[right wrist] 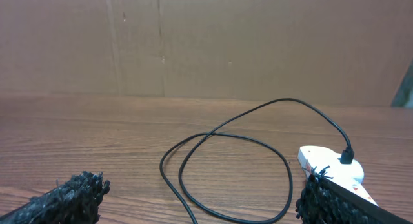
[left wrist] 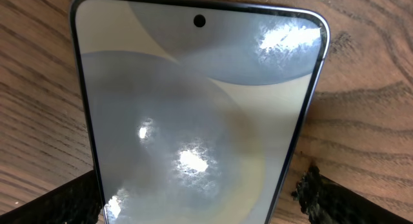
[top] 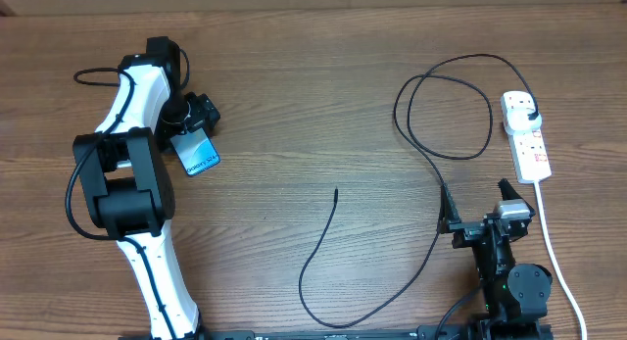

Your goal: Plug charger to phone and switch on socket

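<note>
The phone point(left wrist: 193, 108) lies on the table under the open left gripper point(left wrist: 200, 188), well away from the socket point(top: 526, 136) (its lit screen is turned upward). The charger point(top: 330, 218) is plugged into an end outlet of the socket. Its cable is looped just beside the socket, and its free tip is left well apart from it. The right gripper point(right wrist: 203, 185) is held with jaws wide apart near the socket, and nothing is gripped.

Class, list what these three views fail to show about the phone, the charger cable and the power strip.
- Slim black-edged smartphone: its end opposite the camera hole is cut off by the left wrist view's lower edge.
- Narrow white power strip: switch positions too small overhead; a black right finger covers part in the right wrist view.
- Long thin black charger cable: connector tip too small overhead.
</note>
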